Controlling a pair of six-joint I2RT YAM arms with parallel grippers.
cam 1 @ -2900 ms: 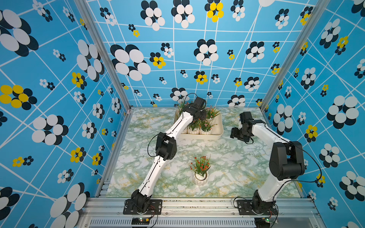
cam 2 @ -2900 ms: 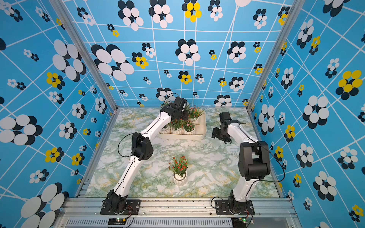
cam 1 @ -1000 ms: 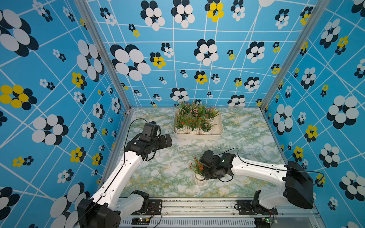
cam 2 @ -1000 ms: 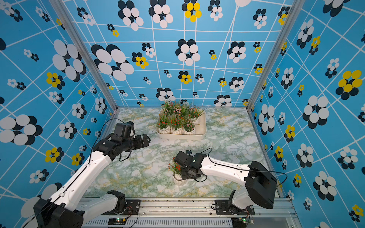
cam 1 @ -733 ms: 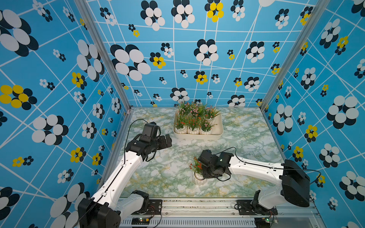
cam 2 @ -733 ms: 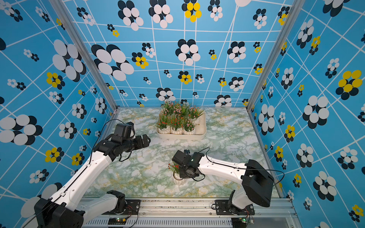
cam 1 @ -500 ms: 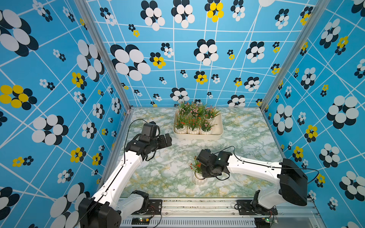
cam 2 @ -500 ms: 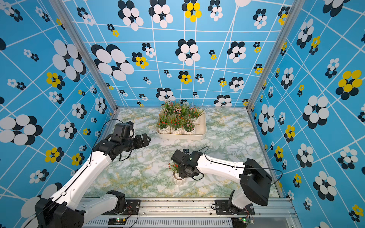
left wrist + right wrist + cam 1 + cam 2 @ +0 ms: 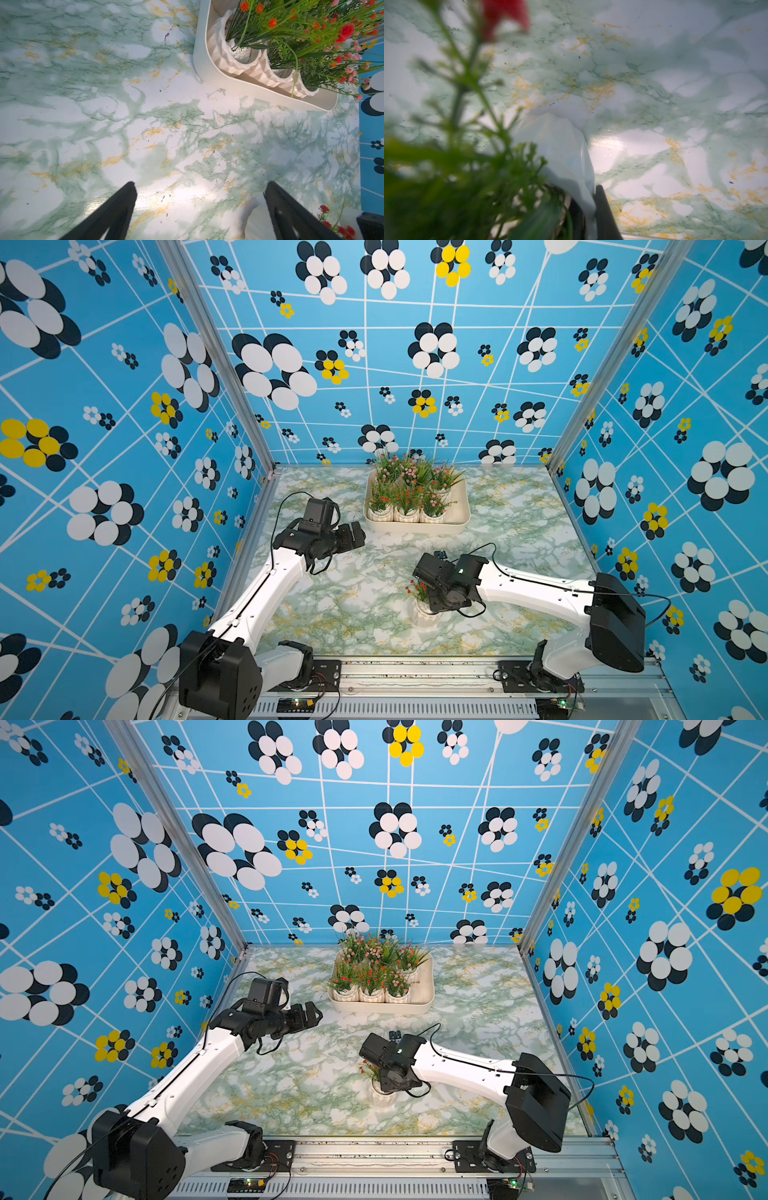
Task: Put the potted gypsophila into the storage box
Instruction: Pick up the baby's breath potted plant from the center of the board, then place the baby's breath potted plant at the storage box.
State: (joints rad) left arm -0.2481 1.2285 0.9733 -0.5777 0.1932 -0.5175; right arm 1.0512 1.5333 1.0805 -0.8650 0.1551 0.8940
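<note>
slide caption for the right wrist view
Close-up: right claw shut on the pot rim, blurred stems in front, marble table beyond.

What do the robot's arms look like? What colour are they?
The left arm and the right arm are smooth white tubes joined by chunky black joints. Thin black cables loop along them. The left pincer has two pointed black fingers; the right pincer is black too, with a tiny green light on its wrist.

Blue walls [image 9: 365,364], black-white-yellow flower print, white lines; green-white marble tabletop [image 9: 365,614]; aluminium corner posts [image 9: 220,364]
</note>
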